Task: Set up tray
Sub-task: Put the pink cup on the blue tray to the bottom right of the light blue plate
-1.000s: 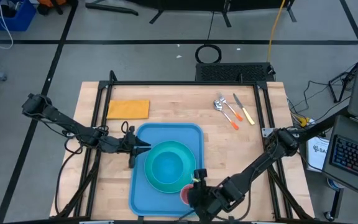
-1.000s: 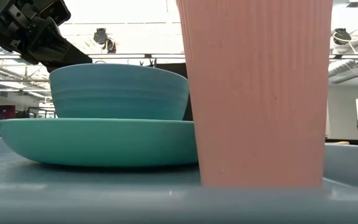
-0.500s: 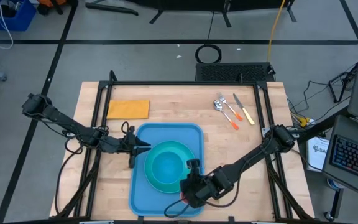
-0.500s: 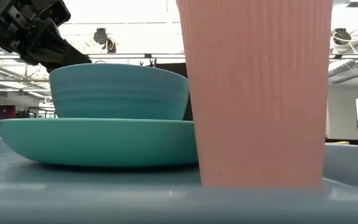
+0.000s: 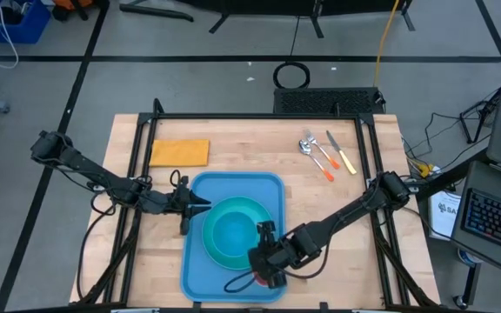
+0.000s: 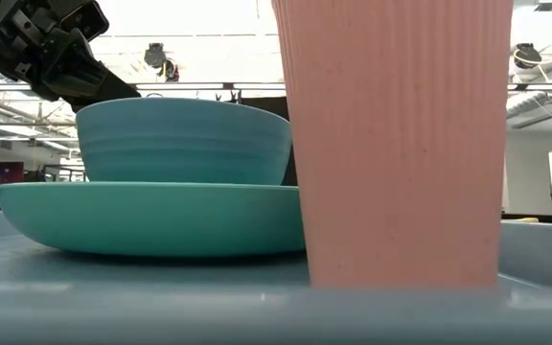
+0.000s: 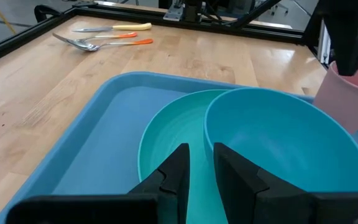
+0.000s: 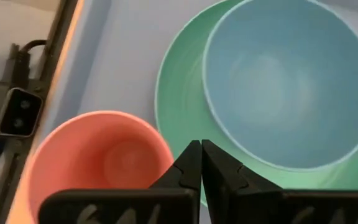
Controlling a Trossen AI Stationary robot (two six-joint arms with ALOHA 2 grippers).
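While the right gripper [image 8: 200, 163] hangs closed, a ribbed pink cup [image 6: 396, 144] stands on the smooth tray [image 5: 200, 261].

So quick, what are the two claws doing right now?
Left gripper: slightly open, empty, at the bowl.
Right gripper: shut, empty, above the pink cup.

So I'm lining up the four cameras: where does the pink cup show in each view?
High view: pink cup mostly hidden under the right gripper, near the tray's front edge.
Low view: cup fills the right half, closest to the camera.
Left wrist view: cup at the right edge, beyond the bowl.
Right wrist view: cup lower left.
Shared landmark: the blue bowl beside it.
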